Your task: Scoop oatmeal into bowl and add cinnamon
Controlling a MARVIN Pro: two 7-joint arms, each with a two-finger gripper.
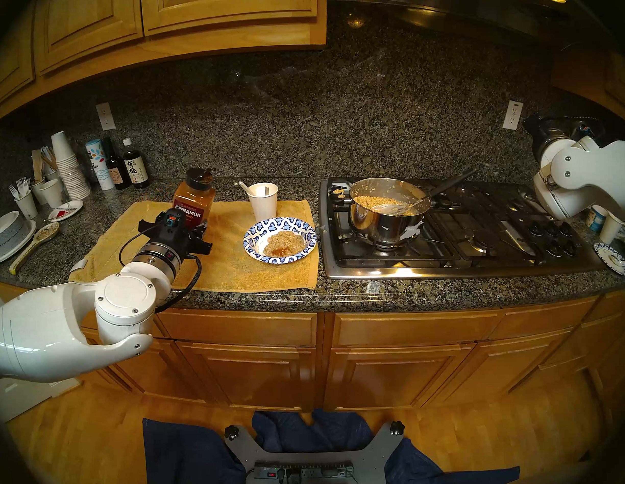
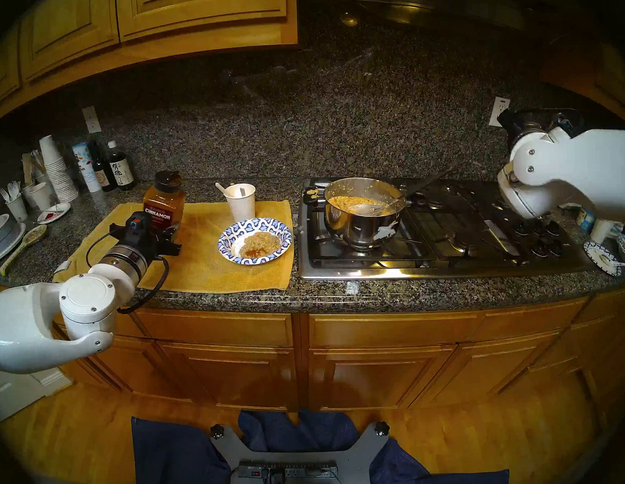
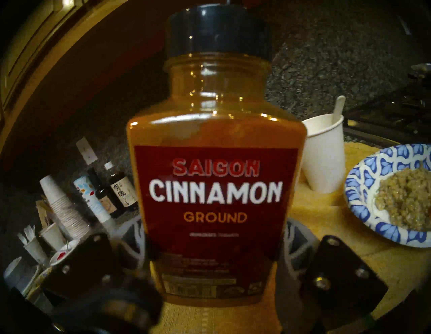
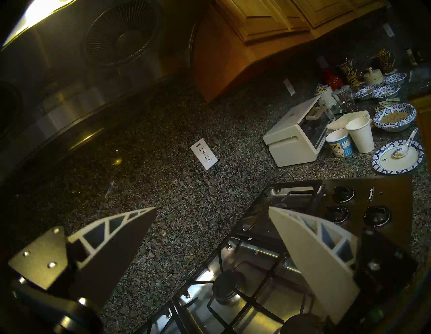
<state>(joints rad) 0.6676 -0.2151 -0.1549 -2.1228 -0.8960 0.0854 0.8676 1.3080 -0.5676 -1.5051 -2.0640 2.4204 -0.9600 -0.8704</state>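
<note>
Left claw (image 3: 214,259) gripping cinnamon (image 3: 215,163), right claw (image 4: 212,210) wide, seen only by wrist

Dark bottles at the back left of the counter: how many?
2. One dark bottle stands beside the white canister; the second dark bottle is just right of it. The cup stack may hide others.

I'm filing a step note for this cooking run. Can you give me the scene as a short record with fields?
left tool: closed on the cinnamon jar, held upright
jar cap: flap open
right tool: open, empty, beside the stove
bowl: on the yellow towel, right of the jar
oatmeal: portion in the bowl, brown patch on its near edge
pot: on a burner, oatmeal left inside, spoon resting in it
paper cup: behind the bowl
</note>
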